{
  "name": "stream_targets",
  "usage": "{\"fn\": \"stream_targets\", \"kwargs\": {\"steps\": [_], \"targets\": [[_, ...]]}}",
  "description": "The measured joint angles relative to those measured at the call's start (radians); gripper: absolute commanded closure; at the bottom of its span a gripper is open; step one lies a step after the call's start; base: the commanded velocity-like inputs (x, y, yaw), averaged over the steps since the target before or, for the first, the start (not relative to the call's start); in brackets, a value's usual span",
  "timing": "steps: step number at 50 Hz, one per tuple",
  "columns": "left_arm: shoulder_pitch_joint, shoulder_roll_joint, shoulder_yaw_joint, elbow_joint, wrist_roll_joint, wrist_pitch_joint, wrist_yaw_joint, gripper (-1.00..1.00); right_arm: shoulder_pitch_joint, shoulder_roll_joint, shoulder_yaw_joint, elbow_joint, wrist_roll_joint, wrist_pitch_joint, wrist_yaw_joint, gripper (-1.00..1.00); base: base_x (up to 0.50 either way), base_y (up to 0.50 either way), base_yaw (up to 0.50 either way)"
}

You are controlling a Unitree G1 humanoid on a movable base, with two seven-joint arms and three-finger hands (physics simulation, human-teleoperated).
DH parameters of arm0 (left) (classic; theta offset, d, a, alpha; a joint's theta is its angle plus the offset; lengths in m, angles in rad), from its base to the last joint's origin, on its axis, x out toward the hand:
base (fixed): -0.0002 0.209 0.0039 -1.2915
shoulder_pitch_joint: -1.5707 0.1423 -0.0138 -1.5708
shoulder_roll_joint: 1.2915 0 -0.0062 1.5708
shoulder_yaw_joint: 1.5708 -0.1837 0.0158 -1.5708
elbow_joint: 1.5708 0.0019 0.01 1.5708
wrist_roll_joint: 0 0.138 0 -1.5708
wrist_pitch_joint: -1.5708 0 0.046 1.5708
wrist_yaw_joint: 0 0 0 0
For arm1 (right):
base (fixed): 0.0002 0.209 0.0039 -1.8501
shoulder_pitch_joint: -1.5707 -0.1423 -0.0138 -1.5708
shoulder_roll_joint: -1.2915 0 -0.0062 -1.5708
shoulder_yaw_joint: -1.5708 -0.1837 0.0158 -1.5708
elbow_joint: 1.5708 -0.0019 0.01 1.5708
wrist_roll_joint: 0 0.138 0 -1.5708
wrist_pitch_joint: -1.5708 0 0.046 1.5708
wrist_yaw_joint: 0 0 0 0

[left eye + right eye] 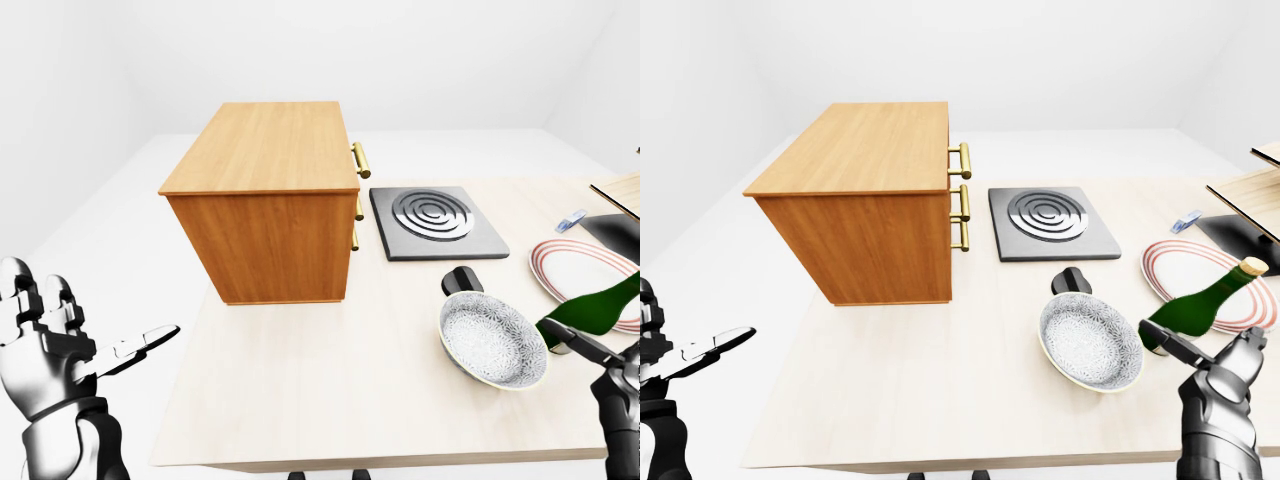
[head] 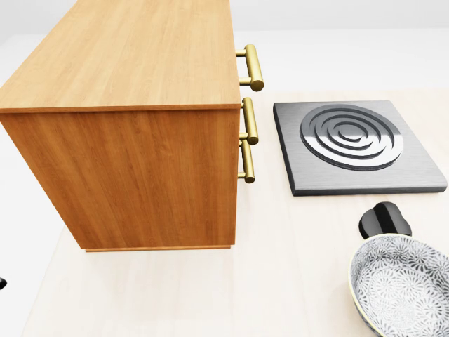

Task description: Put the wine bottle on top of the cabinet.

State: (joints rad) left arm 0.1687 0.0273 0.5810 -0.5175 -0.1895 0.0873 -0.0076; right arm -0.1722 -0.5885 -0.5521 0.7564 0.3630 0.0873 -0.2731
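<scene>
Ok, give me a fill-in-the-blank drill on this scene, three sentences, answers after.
1. The wine bottle is gripped by the robot's ____ hand.
2. The cabinet has handles coloured ____.
3. The patterned bowl lies between the bottle and the ____, in the right-eye view.

Missing words: right; gold; cabinet
</scene>
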Motion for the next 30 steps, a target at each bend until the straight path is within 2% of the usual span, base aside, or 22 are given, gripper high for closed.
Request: {"fn": "stream_targets", "kwargs": {"steps": [30], "targets": [[0.002,-0.001,0.004,-0.004,0.002,0.0,-0.002,-1.0,-0.082,-0.038,0.075,0.155,0.012,0.0,0.012,-1.0,0.0,0.0,0.0]]}}
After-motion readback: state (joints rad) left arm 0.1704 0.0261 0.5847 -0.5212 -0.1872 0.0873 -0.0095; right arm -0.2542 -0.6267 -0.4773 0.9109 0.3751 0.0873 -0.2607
